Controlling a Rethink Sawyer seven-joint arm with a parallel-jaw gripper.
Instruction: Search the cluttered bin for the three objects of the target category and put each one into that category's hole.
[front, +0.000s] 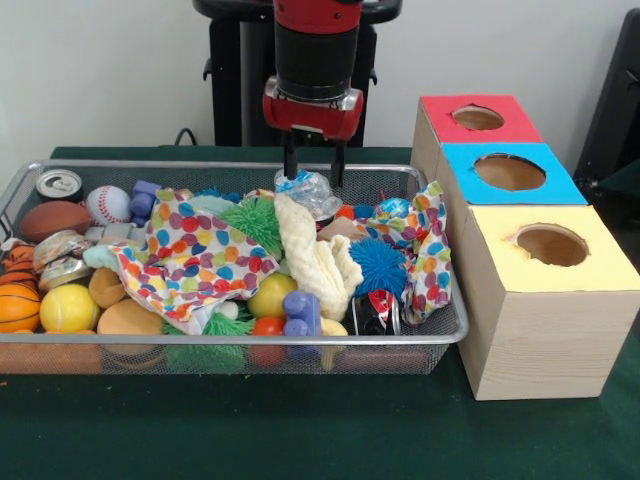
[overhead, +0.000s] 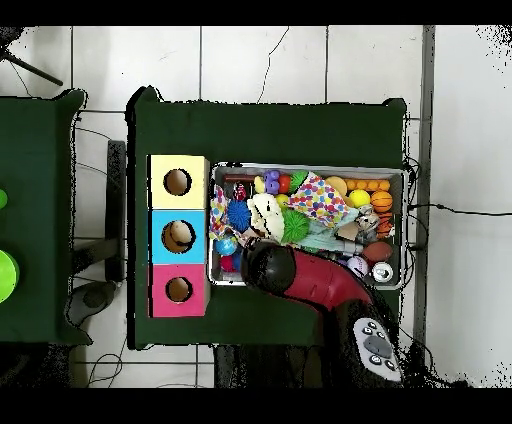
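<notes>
The silver wire-mesh bin (front: 455, 335) sits on the green table, full of balls, toys and cloths. It also shows in the overhead view (overhead: 404, 228). A crushed clear plastic bottle (front: 318, 197) with a blue label lies at the bin's far side, on top of the clutter. My gripper (front: 313, 180) hangs straight above it, open, with one finger (front: 290, 160) on each side of the bottle's top. In the overhead view the red arm (overhead: 305, 278) covers the gripper and the bottle. No other clear bottles show.
Three wooden boxes with round holes stand beside the bin: red (front: 478, 118), blue (front: 510, 172), yellow (front: 551, 245). A polka-dot cloth (front: 190, 255), a cream cloth (front: 310, 255), a blue spiky ball (front: 378, 265), a crushed can (front: 375, 312) and a silver can (front: 58, 184) lie in the bin.
</notes>
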